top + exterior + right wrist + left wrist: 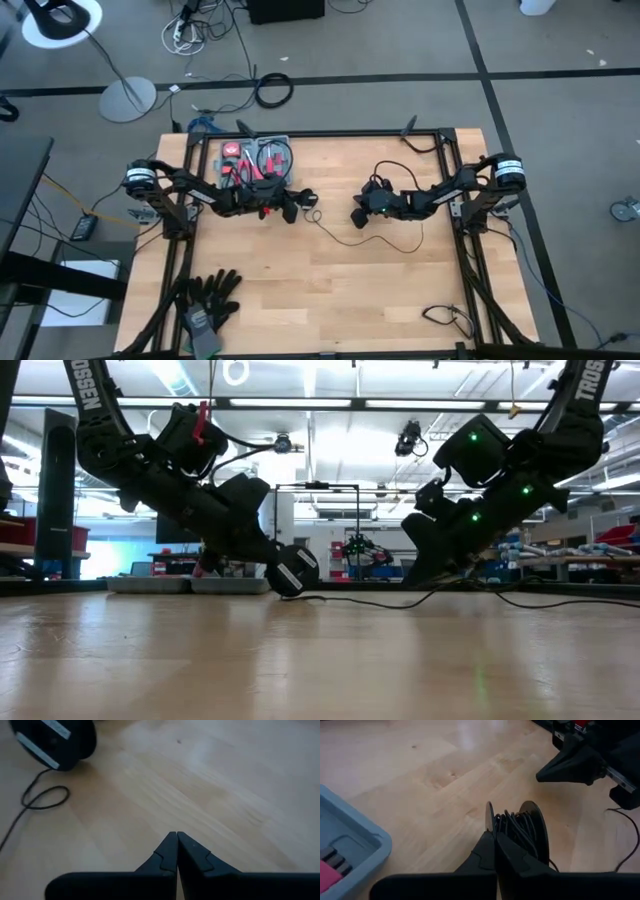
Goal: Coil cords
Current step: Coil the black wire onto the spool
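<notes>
Near edge of worktop (330, 290): a black glove (208, 300), idle, well apart from the work.

Mid-worktop: left gripper (495, 836) pinched onto the rim of a small spool (520, 832) with cord wound on it. Held on edge, probably so turns can be laid around it.

The cords (385, 240) trail loose across the wood from the spool toward the right arm, one small loop (46, 797) beside the spool.

Right gripper (177, 836) closed on nothing, hovering near the slack; likely waiting to feed it.

Far edge: tray of red tools (256, 158).

Writing: "TROSSEN" on the arm (88, 388); spool label unreadable.
</notes>
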